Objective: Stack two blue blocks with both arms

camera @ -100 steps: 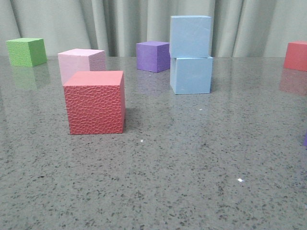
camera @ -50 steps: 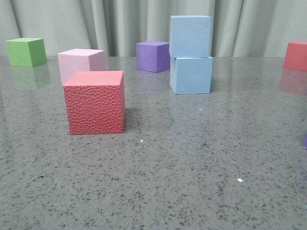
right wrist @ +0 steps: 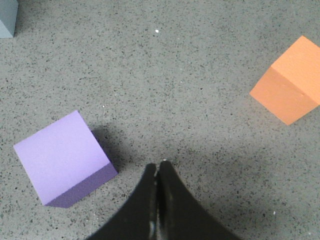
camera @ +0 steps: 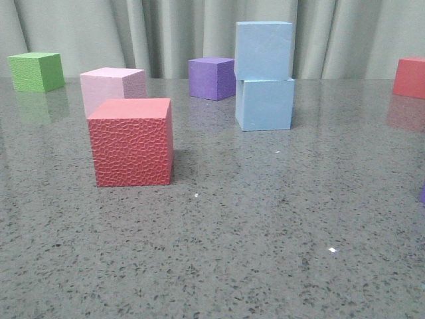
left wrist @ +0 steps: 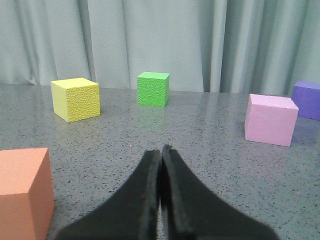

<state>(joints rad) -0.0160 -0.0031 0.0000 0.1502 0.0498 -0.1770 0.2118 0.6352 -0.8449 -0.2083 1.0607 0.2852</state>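
Nothing visible has shifted across the front-view frames: every cube holds the same position. Upper blue block (camera: 264, 50) sits on lower blue block (camera: 265, 104), towards the far side of the grey speckled table (camera: 265, 232), faces nearly flush, just right of the dark purple cube (camera: 212, 78). Neither arm appears in the front view, so the stack stands unsupported and free of contact.

Left gripper (left wrist: 162, 150): fingers pressed together, nothing between them; it looks over the table toward the yellow cube (left wrist: 75, 99), green cube (left wrist: 153, 88) and pink cube (left wrist: 270, 119), well apart from the stack. Right gripper (right wrist: 158, 165): fingers likewise pressed together and empty, above bare table between a lilac cube (right wrist: 62, 157) and an orange cube (right wrist: 290, 86).

Judgement: stacking looks complete; both arms appear retracted, no motion evident.
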